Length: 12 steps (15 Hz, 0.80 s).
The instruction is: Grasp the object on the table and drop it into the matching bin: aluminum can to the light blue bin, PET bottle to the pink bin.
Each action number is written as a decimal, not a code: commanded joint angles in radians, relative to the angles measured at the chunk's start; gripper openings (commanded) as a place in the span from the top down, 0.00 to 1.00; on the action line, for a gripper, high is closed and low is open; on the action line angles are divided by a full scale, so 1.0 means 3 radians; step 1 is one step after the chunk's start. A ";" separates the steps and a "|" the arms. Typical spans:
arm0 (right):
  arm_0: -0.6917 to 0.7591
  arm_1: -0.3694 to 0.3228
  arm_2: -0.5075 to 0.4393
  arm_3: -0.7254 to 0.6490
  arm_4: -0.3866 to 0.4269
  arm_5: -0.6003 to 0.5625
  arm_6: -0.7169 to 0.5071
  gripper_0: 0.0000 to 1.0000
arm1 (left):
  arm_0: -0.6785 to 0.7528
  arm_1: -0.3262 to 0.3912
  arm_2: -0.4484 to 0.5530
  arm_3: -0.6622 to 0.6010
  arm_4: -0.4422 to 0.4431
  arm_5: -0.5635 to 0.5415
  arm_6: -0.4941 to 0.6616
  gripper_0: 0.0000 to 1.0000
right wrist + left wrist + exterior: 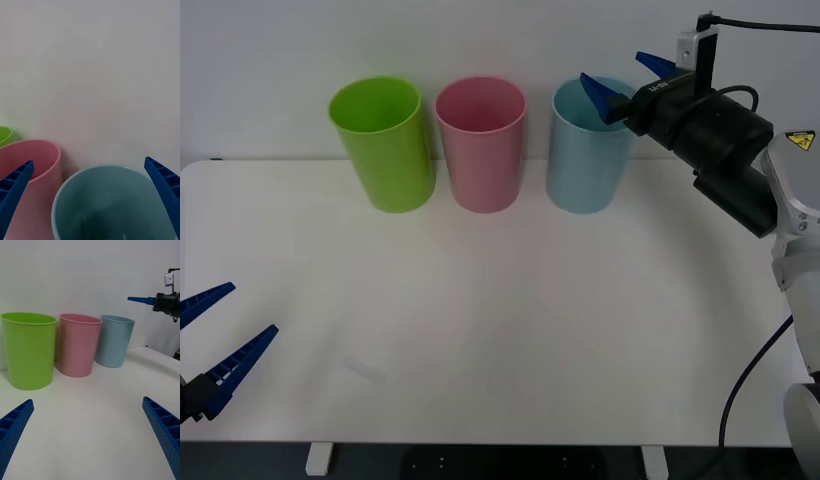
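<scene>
Light blue bin [585,160]: upper right of centre in the front view, rightmost of three in a row at the tabletop's [500,330] far edge. Tall plastic cup shape, tapers to the base, plain wall, no print on it. Right wrist view looks down into its mouth; interior goes dark toward the base, can't tell what's inside.

Right end effector [630,80]: upper right of the front view, above the bin's rim and over its right side. Blue ribbed fingers [165,187] spread wide, nothing between them.

Pink bin [480,150] just left of the blue one, close but not touching. Lime green bin [385,150] left of that. Same size and shape, both unmarked.

Writing: yellow warning-triangle sticker [800,140] on the right arm; light lettering on the black wrist housing is too small to read.

Left end effector [220,335]: lower left corner of the front view, well above the tabletop's near edge, fingers apart, holding nothing.
</scene>
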 commanded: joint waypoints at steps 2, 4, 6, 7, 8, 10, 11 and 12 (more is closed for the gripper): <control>0.0432 -0.0123 -0.0005 -0.0477 -0.0201 -0.0303 0.0020 0.00 | 0.0000 0.0000 0.0000 0.0000 0.0000 0.0000 0.0000 0.00; 0.0693 -0.0184 -0.0036 -0.0743 -0.0283 -0.0436 0.0036 0.00 | 0.0000 0.0000 0.0000 0.0000 0.0000 0.0000 0.0000 0.00; 0.0990 -0.0189 -0.0138 -0.1029 -0.0288 -0.0579 0.0056 0.00 | 0.0000 0.0000 0.0000 0.0000 0.0000 0.0000 0.0000 0.00; 0.1123 -0.0189 -0.0200 -0.1131 -0.0293 -0.0687 0.0077 0.00 | 0.0000 0.0000 0.0000 0.0000 0.0000 0.0000 0.0000 0.00; 0.1271 -0.0189 -0.0292 -0.1249 -0.0304 -0.0860 0.0118 0.00 | 0.0000 0.0000 0.0000 0.0000 0.0000 0.0000 0.0000 0.00; 0.1476 -0.0189 -0.0415 -0.1387 -0.0365 -0.1101 0.0251 0.00 | 0.0000 0.0000 0.0000 0.0000 0.0000 0.0000 0.0000 0.00; 0.1547 -0.0189 -0.0471 -0.1413 -0.0406 -0.1203 0.0399 0.00 | 0.0000 0.0000 0.0000 0.0000 0.0000 0.0000 0.0000 0.00; 0.1603 -0.0189 -0.0527 -0.1413 -0.0421 -0.1305 0.0481 0.00 | 0.0000 0.0000 0.0000 0.0000 0.0000 0.0000 0.0000 0.00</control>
